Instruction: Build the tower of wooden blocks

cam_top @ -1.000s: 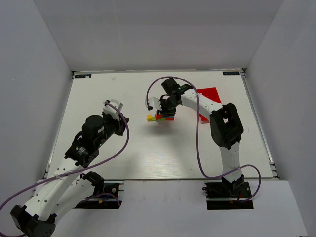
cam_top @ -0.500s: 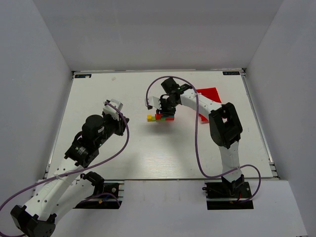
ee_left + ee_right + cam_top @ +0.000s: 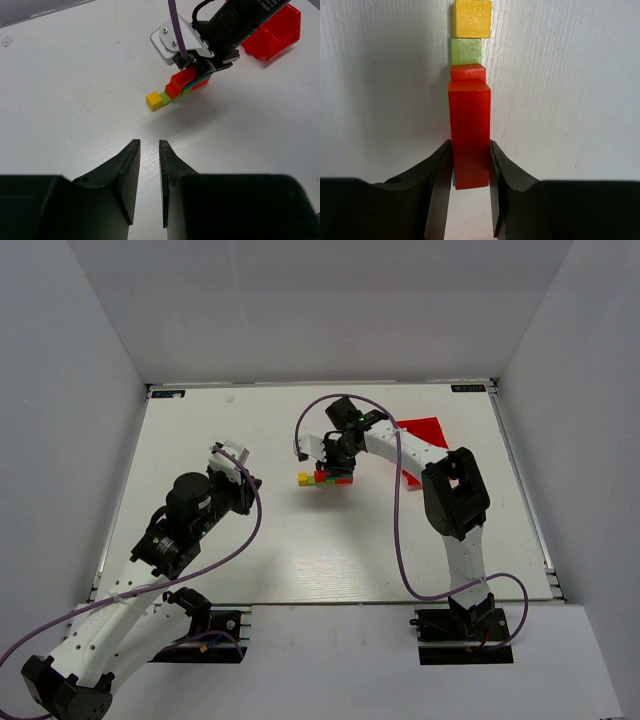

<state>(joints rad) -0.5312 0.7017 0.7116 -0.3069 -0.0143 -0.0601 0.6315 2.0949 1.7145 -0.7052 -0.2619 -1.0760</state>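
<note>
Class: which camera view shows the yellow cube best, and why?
The right wrist view: the yellow cube appears large, sharp and unobstructed, near the frame's top. The left wrist view shows it smaller but whole; the top external view shows only a tiny yellow speck.

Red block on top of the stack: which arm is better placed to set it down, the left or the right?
Right. The right gripper clamps the red block directly over the stack. The left gripper is empty and stands well away from it, over bare table.
</note>
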